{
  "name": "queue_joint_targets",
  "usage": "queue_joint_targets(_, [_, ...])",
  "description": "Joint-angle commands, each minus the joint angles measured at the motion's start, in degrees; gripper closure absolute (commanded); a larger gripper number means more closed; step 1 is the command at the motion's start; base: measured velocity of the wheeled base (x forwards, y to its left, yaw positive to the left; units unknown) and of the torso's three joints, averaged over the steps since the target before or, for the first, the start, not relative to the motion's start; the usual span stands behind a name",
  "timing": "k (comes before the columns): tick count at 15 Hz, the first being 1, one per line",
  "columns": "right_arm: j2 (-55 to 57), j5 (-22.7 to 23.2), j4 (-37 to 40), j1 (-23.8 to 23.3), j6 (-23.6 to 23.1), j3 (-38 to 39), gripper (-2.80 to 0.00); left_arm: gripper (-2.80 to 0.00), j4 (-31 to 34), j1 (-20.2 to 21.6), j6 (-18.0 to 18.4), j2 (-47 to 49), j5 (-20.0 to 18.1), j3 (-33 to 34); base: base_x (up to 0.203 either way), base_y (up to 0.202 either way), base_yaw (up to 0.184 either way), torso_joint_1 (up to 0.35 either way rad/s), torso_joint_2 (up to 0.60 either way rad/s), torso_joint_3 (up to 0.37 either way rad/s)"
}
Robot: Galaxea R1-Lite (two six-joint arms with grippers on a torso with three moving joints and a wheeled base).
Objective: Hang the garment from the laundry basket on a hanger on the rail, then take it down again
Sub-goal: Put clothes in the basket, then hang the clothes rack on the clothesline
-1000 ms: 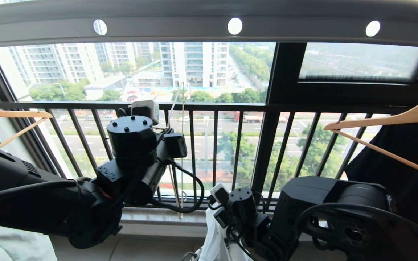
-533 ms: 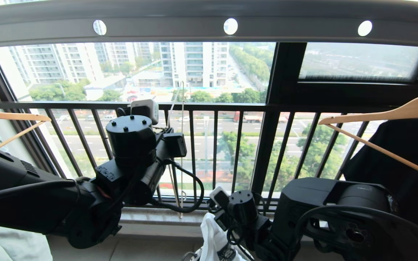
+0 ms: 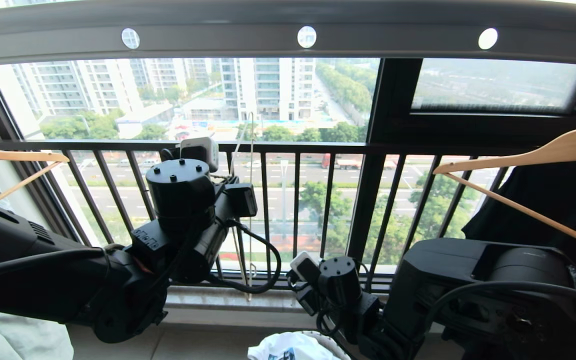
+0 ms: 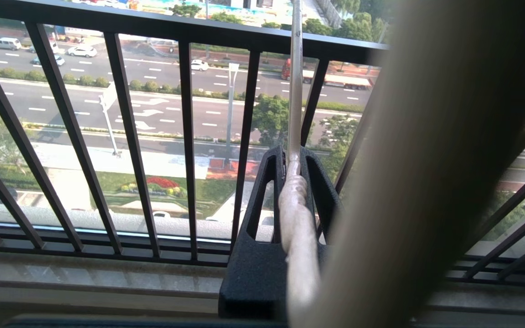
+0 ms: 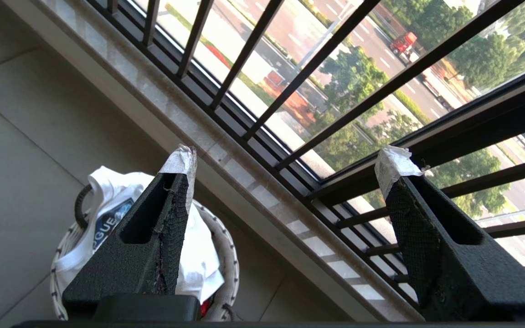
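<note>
The white garment (image 5: 107, 191) with its dark lettered print lies crumpled in the round laundry basket (image 5: 227, 255) on the floor, and shows at the bottom of the head view (image 3: 288, 347). Above it my right gripper (image 5: 285, 161) is open, with nothing between its taped fingertips (image 5: 179, 161). My left gripper (image 4: 292, 157) is shut on the twisted neck of the cream wire hanger (image 4: 295, 214), held upright in front of the balcony bars (image 3: 251, 200). The grey rail (image 3: 218, 40) with round holes runs overhead.
A wooden hanger (image 3: 518, 162) carrying a black shirt (image 3: 558, 210) hangs at the right, and another wooden hanger (image 3: 13, 156) at the left. The black balcony railing (image 3: 318, 147) and stone sill (image 5: 244, 168) lie just ahead. A bit of red cloth (image 5: 203, 307) shows in the basket.
My right gripper opened and the white garment it held up dropped into the basket. The rail and the right wooden hanger shifted slightly left. The left arm kept still.
</note>
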Motion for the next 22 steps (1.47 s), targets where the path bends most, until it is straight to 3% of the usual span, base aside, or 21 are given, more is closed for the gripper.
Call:
queue_joint_targets(1, [-2.4,-0.1,-0.5,0.1,-0.2,0.8,0.00,0.00,-0.3,0.0,-0.1,0.0,0.2,0.0,0.000,0.000,0.000,0.000,0.00,0.000])
queue_joint_targets(10, [-4.5,-0.9,-1.1,1.6,-0.4,0.6,0.00,0.00,0.0,-0.3,0.7,0.2,-1.0,2.5,0.000,0.000,0.000,0.000,0.00,0.000])
queue_joint_targets(13, [-5.9,-1.5,-1.1,1.5,-0.6,0.8,0.00,0.00,3.4,0.0,6.1,-5.5,-10.7,7.7,0.000,0.000,0.000,0.000,0.00,0.000])
queue_joint_targets(18, [-6.1,-2.9,-1.1,2.0,-1.4,1.2,0.00,0.00,26.6,3.2,7.0,-22.7,-26.7,8.6,0.000,0.000,0.000,0.000,0.00,0.000])
queue_joint_targets(19, [-6.1,-2.9,-1.1,2.1,-1.4,1.3,0.00,0.00,32.4,3.6,7.1,-25.1,-28.7,7.5,0.000,0.000,0.000,0.000,0.00,0.000])
queue_joint_targets(22, [-7.3,-2.9,-2.0,2.0,-1.8,1.4,0.00,0.00,43.5,4.7,7.4,-32.2,-29.9,3.6,0.000,0.000,0.000,0.000,0.00,0.000])
